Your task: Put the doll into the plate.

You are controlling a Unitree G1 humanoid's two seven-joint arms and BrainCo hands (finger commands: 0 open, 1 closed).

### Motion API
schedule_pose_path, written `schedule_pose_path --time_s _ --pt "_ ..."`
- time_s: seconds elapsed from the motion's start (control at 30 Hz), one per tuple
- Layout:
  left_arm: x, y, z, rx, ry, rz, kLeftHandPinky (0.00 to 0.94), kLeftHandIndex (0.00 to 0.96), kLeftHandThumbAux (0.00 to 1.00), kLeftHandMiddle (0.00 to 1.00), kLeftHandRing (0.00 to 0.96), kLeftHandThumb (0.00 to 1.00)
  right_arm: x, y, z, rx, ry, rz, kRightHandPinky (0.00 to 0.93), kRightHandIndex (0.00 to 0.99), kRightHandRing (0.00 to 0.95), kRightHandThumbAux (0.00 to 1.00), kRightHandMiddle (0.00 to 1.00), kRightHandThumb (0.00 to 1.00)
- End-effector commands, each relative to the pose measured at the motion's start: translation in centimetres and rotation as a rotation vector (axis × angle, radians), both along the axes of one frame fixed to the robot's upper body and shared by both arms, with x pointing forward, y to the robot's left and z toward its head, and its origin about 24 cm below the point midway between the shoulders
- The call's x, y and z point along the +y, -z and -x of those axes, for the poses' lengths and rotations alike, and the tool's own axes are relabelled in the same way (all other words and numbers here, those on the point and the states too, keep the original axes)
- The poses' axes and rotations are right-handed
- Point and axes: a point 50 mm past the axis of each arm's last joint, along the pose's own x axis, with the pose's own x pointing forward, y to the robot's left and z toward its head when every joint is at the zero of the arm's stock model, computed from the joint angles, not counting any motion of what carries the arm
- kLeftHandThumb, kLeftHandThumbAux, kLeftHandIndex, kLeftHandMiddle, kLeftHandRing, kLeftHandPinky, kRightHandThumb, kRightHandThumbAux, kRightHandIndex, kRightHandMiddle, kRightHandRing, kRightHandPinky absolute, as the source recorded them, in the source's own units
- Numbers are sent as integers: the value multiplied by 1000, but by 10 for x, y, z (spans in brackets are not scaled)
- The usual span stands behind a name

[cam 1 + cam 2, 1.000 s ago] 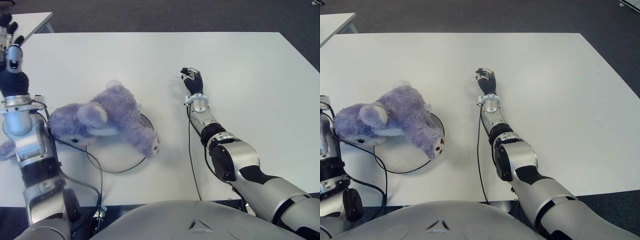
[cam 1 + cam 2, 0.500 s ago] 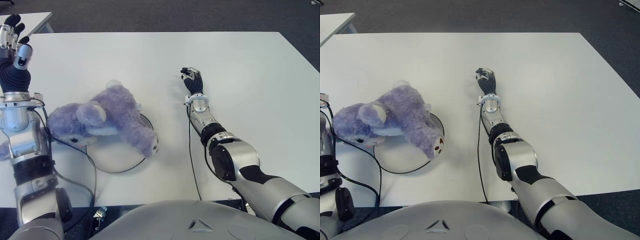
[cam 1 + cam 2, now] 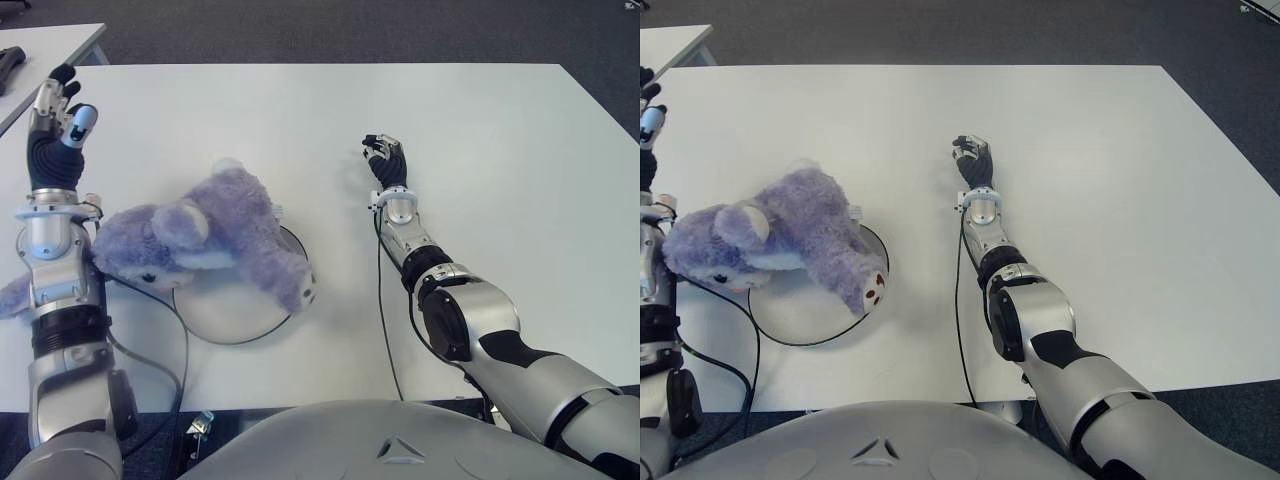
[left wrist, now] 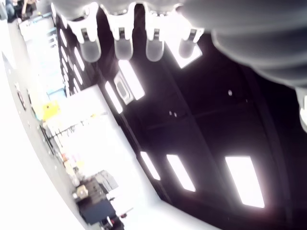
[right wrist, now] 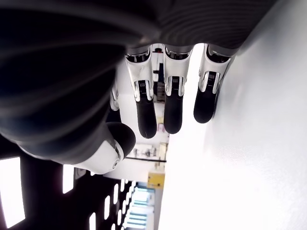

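Observation:
A purple plush koala doll [image 3: 205, 236] lies across the white round plate [image 3: 235, 312], its head hanging over the plate's left rim and one foot [image 3: 305, 292] over the right rim. My left hand [image 3: 55, 125] is raised at the table's far left, behind and left of the doll, fingers spread and holding nothing. In the left wrist view its fingertips [image 4: 122, 48] point into open room space. My right hand [image 3: 385, 160] shows on the white table [image 3: 480, 150] to the right of the plate, fingers loosely curled and holding nothing.
A black cable [image 3: 180, 330] loops past the plate's left side from my left arm. Another cable [image 3: 380, 320] runs along my right forearm to the table's near edge. A second table corner [image 3: 60, 40] shows at far left.
My left hand has swung down and rightward, away from the far-left corner toward the doll's back side. The doll has settled slightly on the plate. The right arm has not moved.

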Motion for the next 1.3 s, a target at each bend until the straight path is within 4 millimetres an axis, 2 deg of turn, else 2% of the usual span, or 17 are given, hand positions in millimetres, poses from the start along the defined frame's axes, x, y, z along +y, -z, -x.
schedule_pose_path --time_s 0.03,0.53,0.73,0.97,1.3 --pt "-6 15 -6 80 20 -6 0 0 327 0 0 0 20 93 67 454 -9 -49 207 398 212 742 246 698" --pt "-12 45 -14 184 48 10 0 0 296 0 0 0 20 93 67 453 -1 -55 202 398 212 742 249 700" --pt "-25 69 -17 246 87 45 0 0 284 0 0 0 20 93 67 449 -3 -52 202 398 210 741 251 701" --pt "-37 88 -22 301 113 77 7 0 271 0 0 0 20 93 68 450 -7 -48 198 398 208 741 249 701" --pt "-43 97 -24 342 139 112 0 0 259 0 0 0 20 94 68 450 -2 -62 195 399 205 741 247 701"
